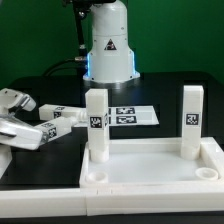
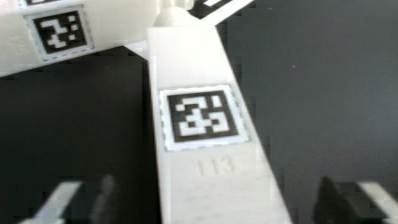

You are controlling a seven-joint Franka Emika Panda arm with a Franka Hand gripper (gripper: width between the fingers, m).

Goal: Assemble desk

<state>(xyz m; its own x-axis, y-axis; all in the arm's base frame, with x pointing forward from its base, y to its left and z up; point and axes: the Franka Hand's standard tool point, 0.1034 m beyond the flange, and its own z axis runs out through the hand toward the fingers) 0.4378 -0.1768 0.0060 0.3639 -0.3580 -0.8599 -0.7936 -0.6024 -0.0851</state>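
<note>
The desk's large white panel (image 1: 150, 170) lies flat at the front, rim upward. Two square legs stand upright in its back corner sockets, one on the exterior view's left (image 1: 96, 125) and one on its right (image 1: 190, 118). Another tagged white leg (image 2: 199, 120) lies on the black table left of the panel (image 1: 62, 117). My gripper (image 2: 217, 198) comes in from the exterior view's left (image 1: 42, 127) and straddles this leg. It is open, with a dark gap between the leg and each of the fingers (image 2: 71, 200). Beyond that leg lies one more tagged white piece (image 2: 63, 35).
The marker board (image 1: 128, 115) lies flat behind the panel. The robot's base (image 1: 108, 50) rises at the back centre with cables beside it. The table is black, and a green wall stands behind.
</note>
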